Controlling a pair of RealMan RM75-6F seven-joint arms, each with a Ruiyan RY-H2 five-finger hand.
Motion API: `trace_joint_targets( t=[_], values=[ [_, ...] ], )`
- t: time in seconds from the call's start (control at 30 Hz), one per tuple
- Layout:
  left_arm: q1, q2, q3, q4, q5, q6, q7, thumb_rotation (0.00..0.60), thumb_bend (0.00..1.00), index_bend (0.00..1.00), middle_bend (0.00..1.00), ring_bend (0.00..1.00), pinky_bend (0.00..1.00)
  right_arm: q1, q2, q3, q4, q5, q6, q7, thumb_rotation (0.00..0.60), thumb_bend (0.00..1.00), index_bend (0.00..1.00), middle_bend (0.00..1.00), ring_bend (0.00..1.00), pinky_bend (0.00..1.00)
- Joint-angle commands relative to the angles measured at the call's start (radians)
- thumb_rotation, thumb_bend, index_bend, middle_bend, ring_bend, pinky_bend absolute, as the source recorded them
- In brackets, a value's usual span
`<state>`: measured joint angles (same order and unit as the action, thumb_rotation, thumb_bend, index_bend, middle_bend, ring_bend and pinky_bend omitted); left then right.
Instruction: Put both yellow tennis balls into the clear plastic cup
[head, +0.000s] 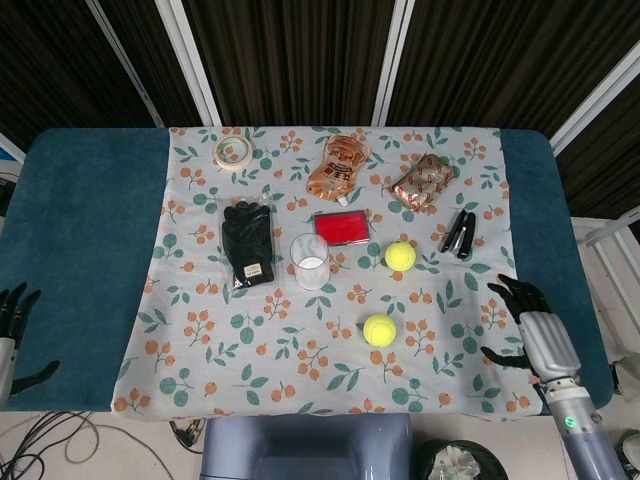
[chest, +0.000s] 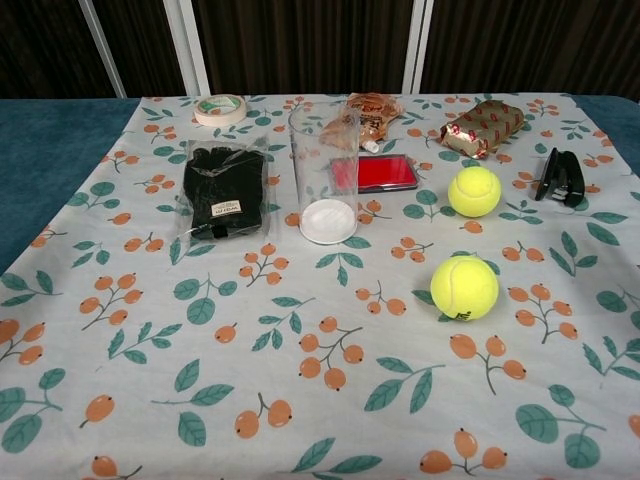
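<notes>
Two yellow tennis balls lie on the floral cloth: the far ball (head: 400, 256) (chest: 474, 191) and the near ball (head: 379, 330) (chest: 464, 287). The clear plastic cup (head: 310, 261) (chest: 324, 171) stands upright and empty, left of both balls. My right hand (head: 530, 328) hovers open over the cloth's right part, well right of the near ball, holding nothing. My left hand (head: 12, 328) sits open at the table's front-left edge, far from everything. The chest view shows neither hand.
Behind the cup lie a red flat case (head: 342, 226), an orange snack pouch (head: 338, 167) and a wrapped packet (head: 425, 181). A bagged black glove (head: 247, 242) lies left of the cup, a tape roll (head: 233, 152) at back left, a black stapler (head: 459, 233) at right.
</notes>
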<state>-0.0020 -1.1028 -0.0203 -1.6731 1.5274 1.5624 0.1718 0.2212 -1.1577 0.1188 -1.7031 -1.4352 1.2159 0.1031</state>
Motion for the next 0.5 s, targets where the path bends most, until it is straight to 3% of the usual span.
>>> trace_joint_targets(
  t=[0.03, 0.23, 0.5],
  values=[
    [-0.003, -0.004, -0.003, 0.001, -0.006, -0.005, 0.009, 0.6, 0.04, 0.09, 0.0, 0.0, 0.1, 0.143, -0.085, 0.07, 0.085, 0.112, -0.18, -0.049, 0.6, 0.24, 0.15, 0.07, 0.06, 0.0],
    [-0.005, -0.003, -0.012, 0.004, -0.03, -0.012, 0.005, 0.6, 0.04, 0.09, 0.0, 0.0, 0.1, 0.289, -0.212, 0.13, 0.206, 0.258, -0.327, -0.171, 0.6, 0.24, 0.14, 0.07, 0.06, 0.0],
    [-0.006, 0.008, -0.027, 0.007, -0.061, -0.017, -0.017, 0.6, 0.04, 0.09, 0.0, 0.0, 0.1, 0.433, -0.339, 0.199, 0.367, 0.426, -0.4, -0.301, 0.6, 0.24, 0.14, 0.07, 0.06, 0.0]
  ],
)
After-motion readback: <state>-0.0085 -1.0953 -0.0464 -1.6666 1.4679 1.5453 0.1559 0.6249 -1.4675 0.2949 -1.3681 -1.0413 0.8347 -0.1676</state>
